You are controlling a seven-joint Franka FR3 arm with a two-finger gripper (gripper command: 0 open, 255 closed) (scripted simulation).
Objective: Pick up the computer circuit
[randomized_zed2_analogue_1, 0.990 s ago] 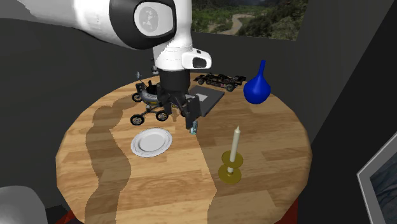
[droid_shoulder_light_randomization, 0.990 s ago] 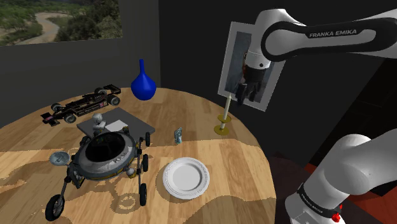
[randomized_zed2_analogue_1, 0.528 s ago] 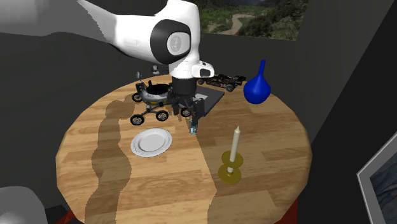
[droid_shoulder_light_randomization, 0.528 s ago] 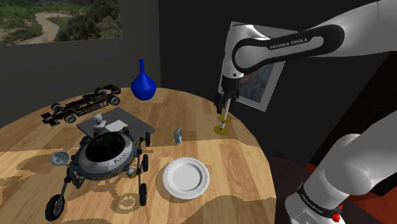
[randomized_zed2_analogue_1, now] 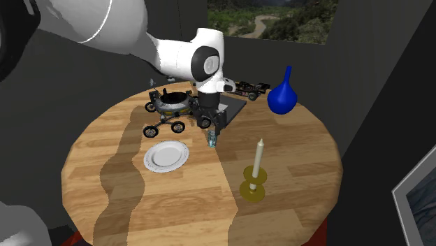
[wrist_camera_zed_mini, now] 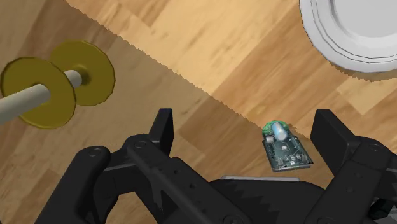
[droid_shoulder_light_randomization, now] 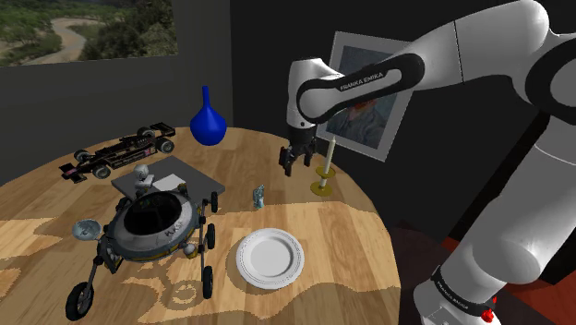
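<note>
"Where does the computer circuit (droid_shoulder_light_randomization: 259,195) sit?"

"On the round wooden table (droid_shoulder_light_randomization: 346,242), a small green and grey board standing by itself; the white plate (droid_shoulder_light_randomization: 270,258) is near it on one side and the yellow candle holder (droid_shoulder_light_randomization: 322,173) with its pale candle on the other; it touches neither."

"And your pincer?"

"My gripper (droid_shoulder_light_randomization: 295,162) hangs above the table, over the board; in the wrist view the circuit (wrist_camera_zed_mini: 286,146) shows between my two black fingers (wrist_camera_zed_mini: 162,127), closer to one than to the other; they stand wide apart and have hold of nothing."

"What else is about?"

"In the shoulder view a wheeled rover model (droid_shoulder_light_randomization: 148,231) stands to the left of the plate; behind it lies a grey slab (droid_shoulder_light_randomization: 185,174), then a black racing car (droid_shoulder_light_randomization: 120,152) and a blue vase (droid_shoulder_light_randomization: 208,120); a framed picture (droid_shoulder_light_randomization: 374,115) leans behind my arm."
</note>
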